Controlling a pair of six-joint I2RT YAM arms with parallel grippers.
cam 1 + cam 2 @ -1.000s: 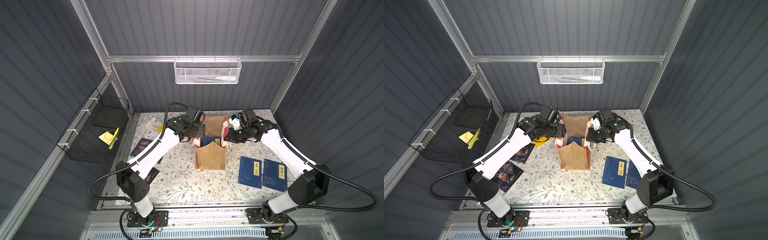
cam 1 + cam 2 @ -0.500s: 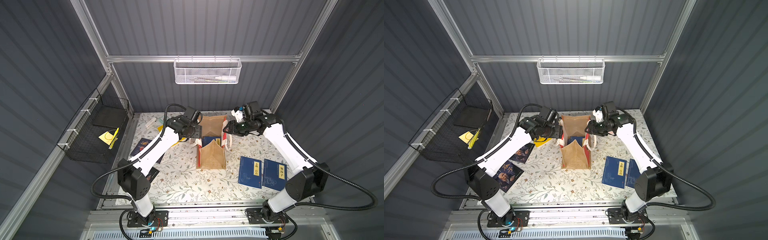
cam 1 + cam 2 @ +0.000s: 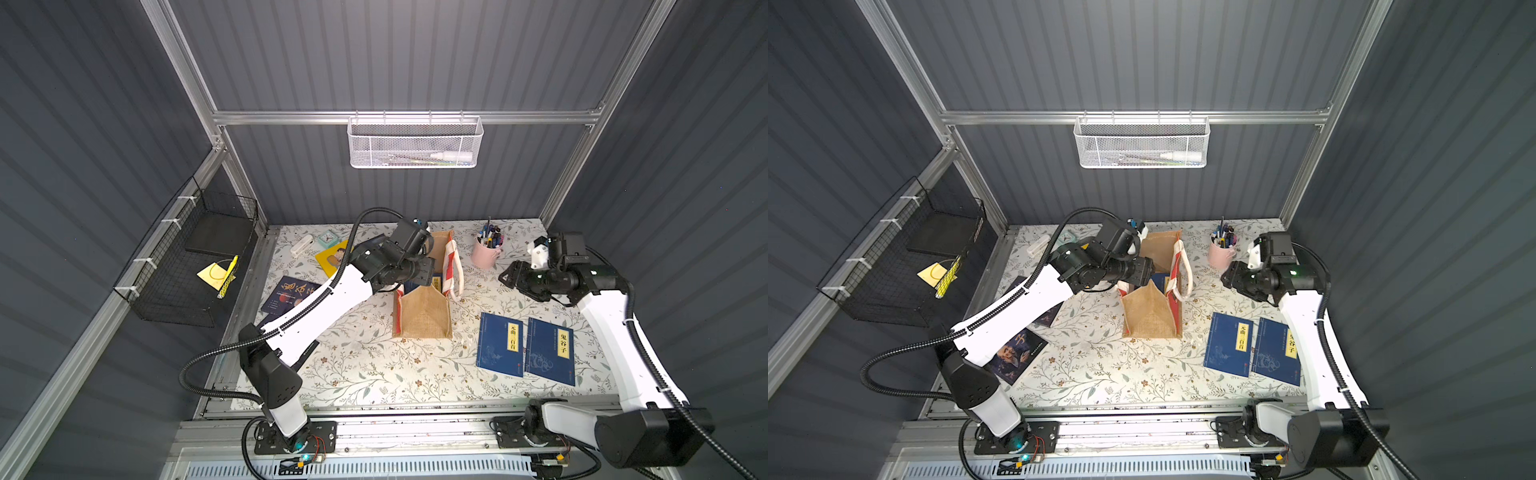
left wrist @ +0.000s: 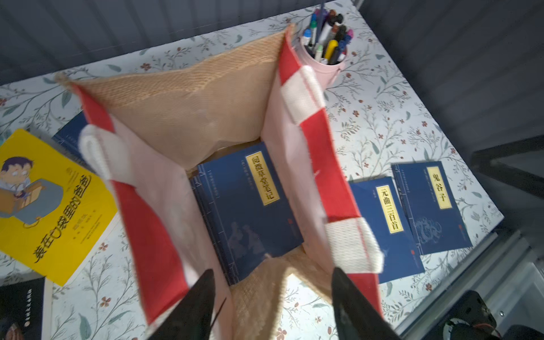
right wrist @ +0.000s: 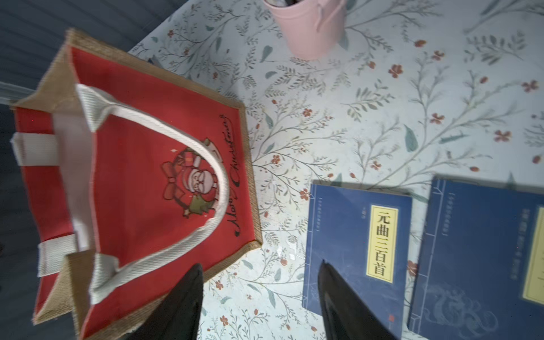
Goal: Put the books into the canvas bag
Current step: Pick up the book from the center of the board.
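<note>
The canvas bag stands upright mid-table with its mouth open. At least two blue books lie inside it. My left gripper hovers open over the bag's mouth, holding nothing. My right gripper is open and empty, off to the right of the bag's red side panel. Two blue books lie flat right of the bag. A yellow cartoon book and a navy book lie to its left. Another navy book with a face lies under my left arm.
A pink pen cup stands at the back, between the bag and my right gripper. A small clock and a white item sit at the back left. A black wire basket hangs on the left wall.
My right gripper has opened, left the bag's right edge and drawn back to the right. The bag's right handle now hangs down. My left gripper has moved from the bag's left edge to over the mouth.
</note>
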